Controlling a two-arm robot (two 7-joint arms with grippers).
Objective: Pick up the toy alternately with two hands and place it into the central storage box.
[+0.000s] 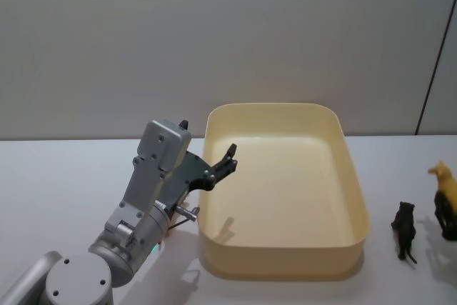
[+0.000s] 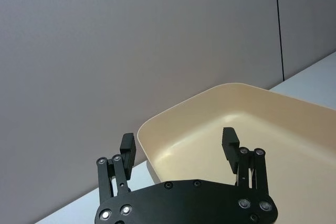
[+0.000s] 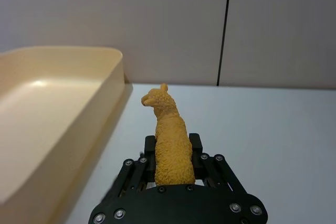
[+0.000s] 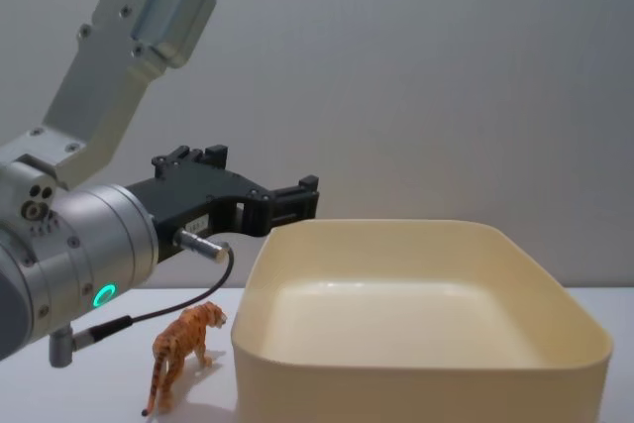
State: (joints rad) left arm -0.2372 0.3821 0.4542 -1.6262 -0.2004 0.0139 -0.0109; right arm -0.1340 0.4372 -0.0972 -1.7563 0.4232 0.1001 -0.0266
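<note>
Right wrist view gives us the plainest fact: the right hand (image 3: 173, 149) is clamped on the yellow alpaca toy (image 3: 161, 104), gripping its flanks near the rump while the head and neck jut out ahead; whether its feet touch the worktop (image 3: 262, 129) we cannot tell. Taking 12 o'clock as away from the robot, the toy sits at 3 o'clock of the central storage box (image 1: 355, 176), near its wall but apart from it; a black animal figure (image 1: 405, 230) stands just beside it, at about 4 o'clock of the box. The left hand (image 1: 230, 158) hangs wide open, holding nothing, above the box's 9 o'clock rim; a tiger figure (image 4: 183, 349) stands at about 8 o'clock, just beside the box.

We judge three risks from here. Gripped so far back, the alpaca may pivot or slip in transit. Carried low, it may strike the box's 3 o'clock wall. A wide swing of the right arm may topple the black figure.
</note>
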